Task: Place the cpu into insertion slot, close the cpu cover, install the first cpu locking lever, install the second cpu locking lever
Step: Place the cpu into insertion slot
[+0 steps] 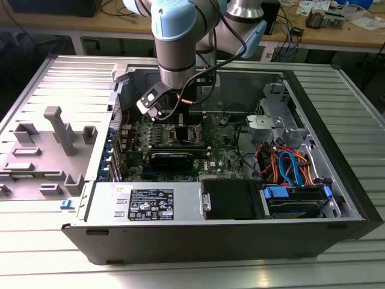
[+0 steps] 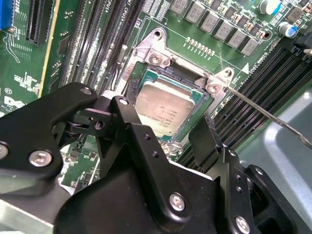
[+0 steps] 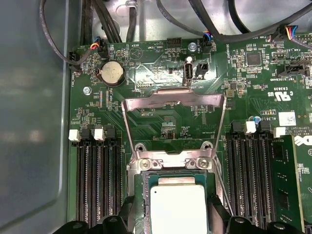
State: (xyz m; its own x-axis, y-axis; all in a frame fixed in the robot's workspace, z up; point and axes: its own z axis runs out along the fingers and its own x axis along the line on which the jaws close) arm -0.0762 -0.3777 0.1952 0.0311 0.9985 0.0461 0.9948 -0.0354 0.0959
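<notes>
Straddling the seated cpu [image 2: 168, 108], gripper [image 2: 163, 118] jaws spread wide, holding nothing (cpu cover [image 3: 173, 96] raised)

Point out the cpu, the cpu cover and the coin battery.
cpu [image 3: 178, 209]: first wrist view, grey metal top.
cpu cover [image 3: 173, 97]: first wrist view, end bar of open frame.
coin battery [image 3: 111, 73]: first wrist view, round face.

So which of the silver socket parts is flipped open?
The cpu cover, the cut-out frame hinged back; the cpu lies flat.
</notes>
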